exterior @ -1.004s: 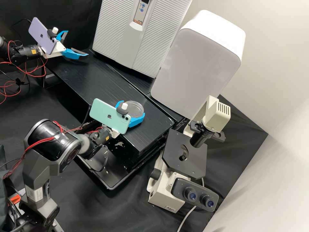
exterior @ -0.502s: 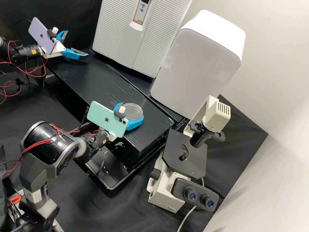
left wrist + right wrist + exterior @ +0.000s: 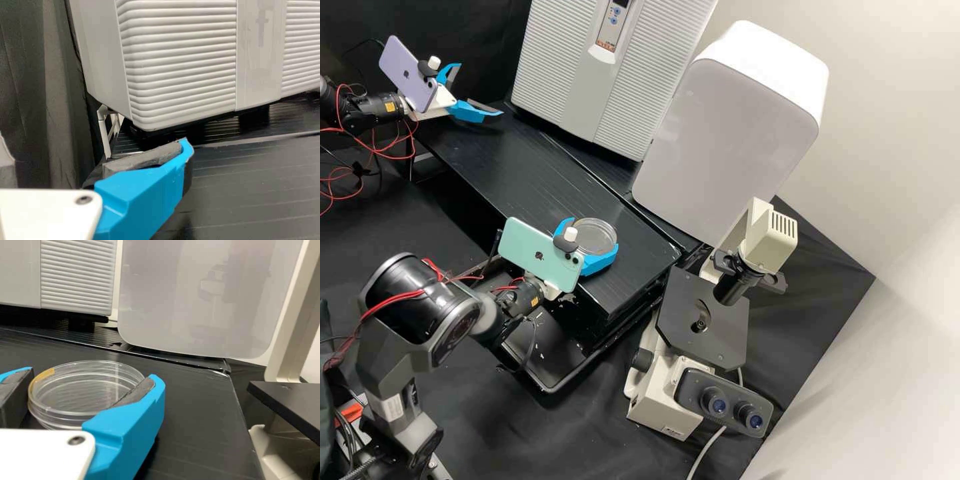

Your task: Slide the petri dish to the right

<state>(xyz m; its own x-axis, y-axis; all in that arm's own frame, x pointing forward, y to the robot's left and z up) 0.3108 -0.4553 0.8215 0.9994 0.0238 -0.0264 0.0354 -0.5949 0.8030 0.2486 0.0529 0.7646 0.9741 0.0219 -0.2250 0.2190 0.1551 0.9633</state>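
Between the right gripper's (image 3: 90,379) 2 blue fingers (image 3: 135,415), clamped, the round petri dish (image 3: 82,390) lies flat.

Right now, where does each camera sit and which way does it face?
High view: fixed off the arms, looking down on the bench, microscope, both arms.
Left wrist view: on the left arm, facing the ribbed white machine; one blue finger shows.
Right wrist view: on the right arm, facing the smooth white box; right gripper flanks the petri dish.
Shared: high and right wrist views show the dish.

Right gripper (image 3: 595,241) clasping petri dish (image 3: 593,232), left gripper (image 3: 479,90) parted
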